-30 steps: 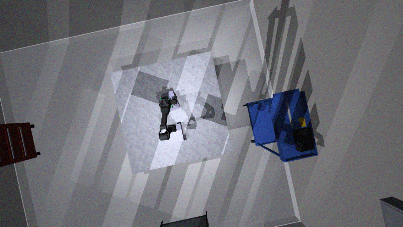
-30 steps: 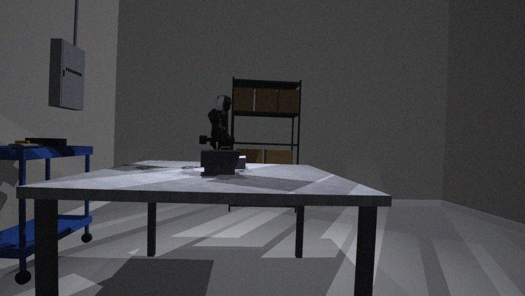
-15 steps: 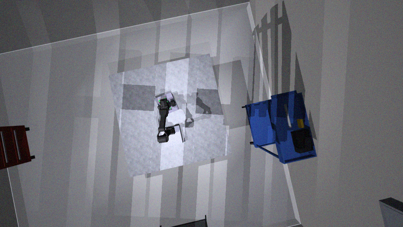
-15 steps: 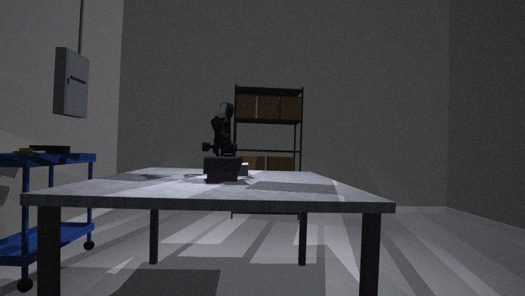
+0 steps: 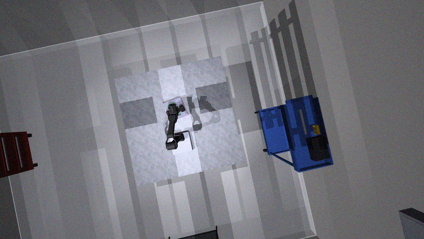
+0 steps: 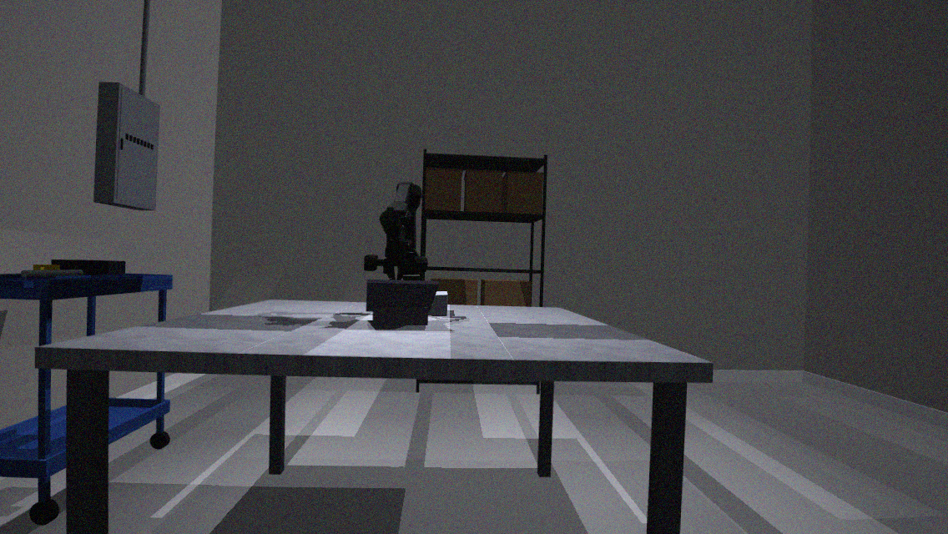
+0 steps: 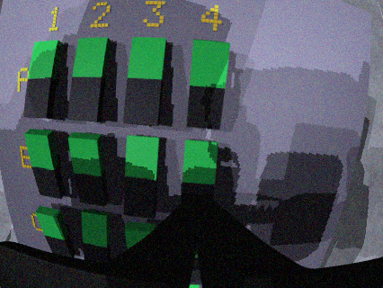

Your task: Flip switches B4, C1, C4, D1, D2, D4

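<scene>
A grey table point(image 6: 570, 355) on four dark legs stands out in the room, its top mottled with bands of light and shadow. Near the middle of it sits the switch panel point(image 6: 396, 304), a low dark box from this side, and just behind that the robot arm's base point(image 5: 172, 143) is planted on the tabletop too.

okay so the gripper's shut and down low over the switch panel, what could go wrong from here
1. The shut gripper sits low in line with column 4, near switch B4 and B3. The switches stand close together, so a slightly off press could tip B3, which must stay as it is.
2. The fingers hide most of rows C and D in the wrist view, so C4, D2 and D4 cannot be checked from here.
3. A hard push might shift the panel on the table.
</scene>
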Robot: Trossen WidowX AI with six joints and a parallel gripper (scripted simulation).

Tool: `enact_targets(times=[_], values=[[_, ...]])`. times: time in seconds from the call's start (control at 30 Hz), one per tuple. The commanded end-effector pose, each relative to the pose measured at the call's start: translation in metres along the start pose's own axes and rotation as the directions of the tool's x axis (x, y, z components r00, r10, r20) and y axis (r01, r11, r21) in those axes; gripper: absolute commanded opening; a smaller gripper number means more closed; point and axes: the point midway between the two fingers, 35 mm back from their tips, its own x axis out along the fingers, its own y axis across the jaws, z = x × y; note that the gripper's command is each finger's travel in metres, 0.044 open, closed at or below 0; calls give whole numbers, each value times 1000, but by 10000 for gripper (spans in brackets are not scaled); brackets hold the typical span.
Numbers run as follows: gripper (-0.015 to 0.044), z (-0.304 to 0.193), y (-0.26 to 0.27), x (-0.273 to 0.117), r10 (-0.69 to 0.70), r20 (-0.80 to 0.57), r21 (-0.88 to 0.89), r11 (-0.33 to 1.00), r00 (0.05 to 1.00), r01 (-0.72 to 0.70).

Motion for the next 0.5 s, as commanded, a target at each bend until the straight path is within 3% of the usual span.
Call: enact_targets(times=[0.0,0.47], values=[[0,-1,0,1,1,-3,0,1000,1000,-1],[0,-2,0,3,1,-3,0,1000,1000,-1]])
